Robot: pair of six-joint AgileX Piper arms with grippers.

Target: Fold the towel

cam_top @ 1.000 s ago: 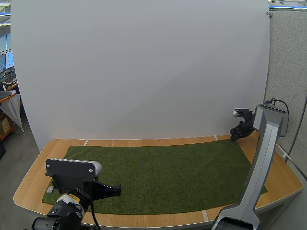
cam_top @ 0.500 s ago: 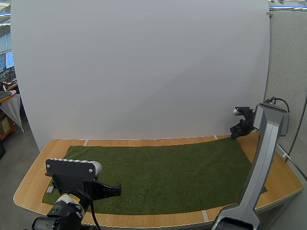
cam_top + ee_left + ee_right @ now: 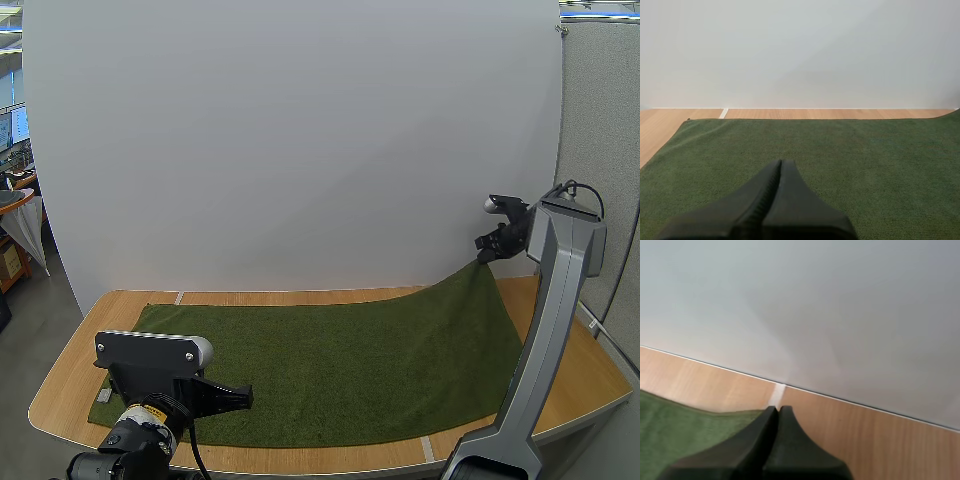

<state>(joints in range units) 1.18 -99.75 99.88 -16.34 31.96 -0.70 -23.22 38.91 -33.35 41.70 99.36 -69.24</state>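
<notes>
Judged limp and best held by corners, the towel (image 3: 330, 360) is pinched at one by the right gripper (image 3: 484, 256); the left gripper (image 3: 780, 163) is pressed shut.

Office; desk monitors (image 3: 10, 128), grey partition (image 3: 598, 120).

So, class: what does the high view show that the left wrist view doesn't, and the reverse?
High view: the right gripper holding a far corner of the dark green cloth towel raised off the light wooden table. Left wrist view: the seam between the shut fingers of the left gripper. Both: the towel's flat part and the table's far edge.
</notes>
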